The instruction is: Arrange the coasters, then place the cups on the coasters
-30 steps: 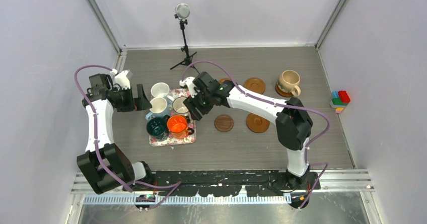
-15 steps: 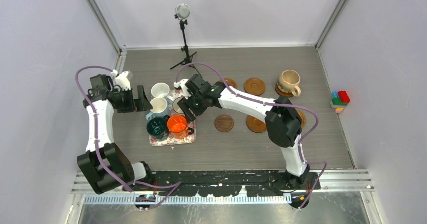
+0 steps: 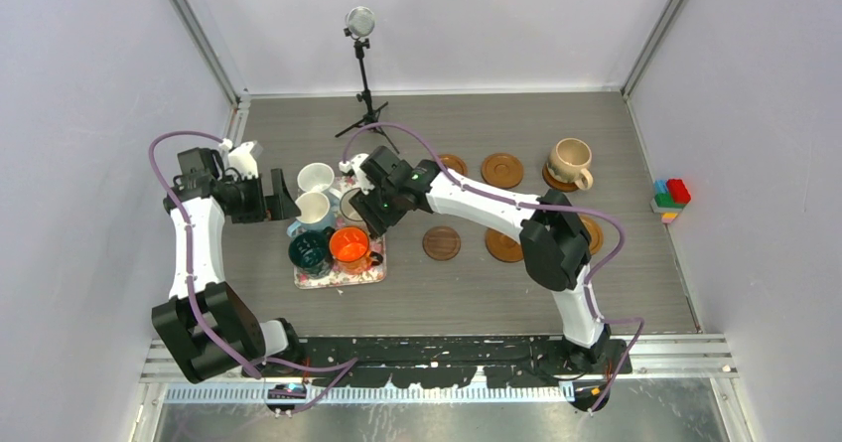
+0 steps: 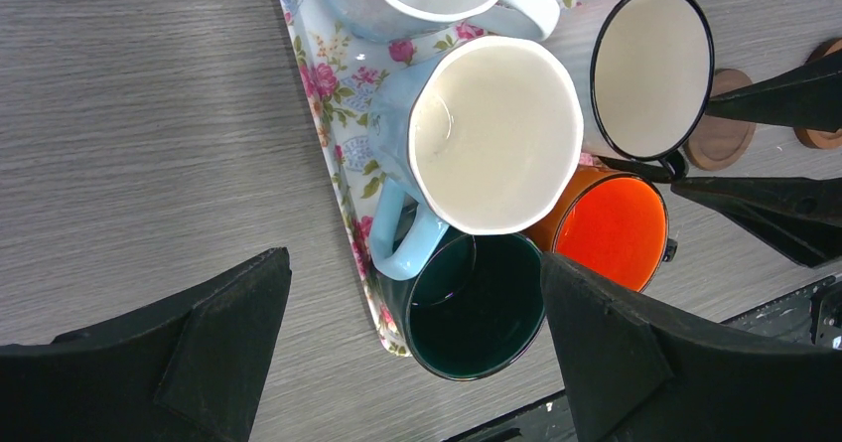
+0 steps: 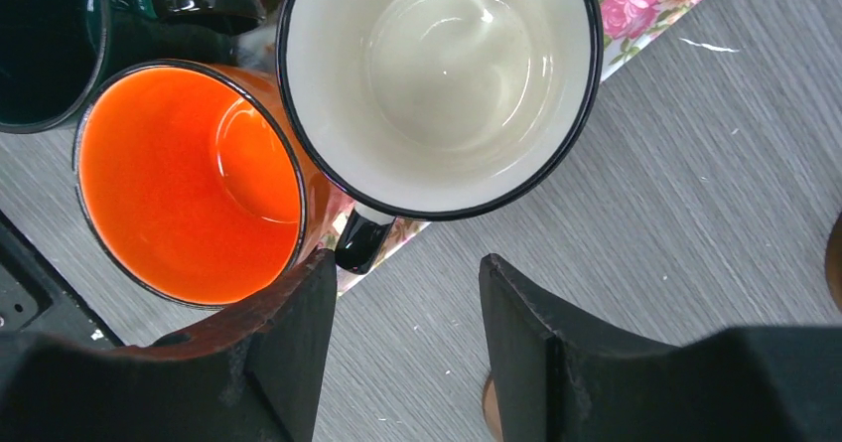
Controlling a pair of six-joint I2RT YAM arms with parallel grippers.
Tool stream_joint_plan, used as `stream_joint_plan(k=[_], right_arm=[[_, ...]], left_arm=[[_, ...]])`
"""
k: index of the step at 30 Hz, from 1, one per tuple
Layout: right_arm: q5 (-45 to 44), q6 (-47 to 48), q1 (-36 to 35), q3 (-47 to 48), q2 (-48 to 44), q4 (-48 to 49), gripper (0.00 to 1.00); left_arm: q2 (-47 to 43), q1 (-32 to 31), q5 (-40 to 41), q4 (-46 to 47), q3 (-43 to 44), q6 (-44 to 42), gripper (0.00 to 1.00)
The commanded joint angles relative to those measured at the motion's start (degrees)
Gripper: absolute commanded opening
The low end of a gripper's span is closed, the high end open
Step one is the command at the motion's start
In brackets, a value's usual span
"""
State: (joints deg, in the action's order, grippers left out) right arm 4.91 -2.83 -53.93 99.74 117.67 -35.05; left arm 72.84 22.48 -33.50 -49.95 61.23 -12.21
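Note:
Several cups crowd the floral tray: plain white, light blue, dark green and orange. The white cup with dark rim sits under my right gripper. In the right wrist view that gripper is open, its left fingertip beside the cup's black handle, gripping nothing. My left gripper hangs wide open left of the tray, beside the light blue cup. A beige cup stands on a coaster. Bare coasters lie right of the tray.
A microphone stand rises at the back behind the tray. Coloured bricks sit by the right wall. More coasters lie partly under my right arm. Walls close in on three sides.
My right gripper has moved left over the tray toward the dark-rimmed cup, and its jaws have narrowed somewhat. The left arm has stayed still.

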Motion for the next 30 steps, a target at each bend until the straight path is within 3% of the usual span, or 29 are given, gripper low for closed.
stream_joint_plan(k=[1, 9, 16, 22, 30], right_arm=[[-4.7, 2.0, 0.7, 2.2, 0.1, -1.7, 0.58], [-3.4, 3.9, 3.1, 2.1, -1.0, -1.8, 0.55], [4.7, 7.5, 2.4, 3.1, -1.0, -3.9, 0.59], [4.3, 11.4, 1.5, 5.7, 1.4, -5.3, 0.64], [2.4, 11.8, 1.4, 8.2, 5.6, -4.8, 0.61]], left_arm=[[-1.2, -0.1, -0.4, 1.0, 0.1, 0.1, 1.0], [-1.3, -0.1, -0.3, 1.1, 0.1, 0.1, 1.0], [-1.4, -0.1, -0.4, 1.1, 0.0, 0.2, 1.0], [-1.2, -0.1, -1.3, 0.9, 0.3, 0.5, 1.0], [-1.7, -0.1, -1.1, 0.8, 0.2, 0.5, 1.0]])
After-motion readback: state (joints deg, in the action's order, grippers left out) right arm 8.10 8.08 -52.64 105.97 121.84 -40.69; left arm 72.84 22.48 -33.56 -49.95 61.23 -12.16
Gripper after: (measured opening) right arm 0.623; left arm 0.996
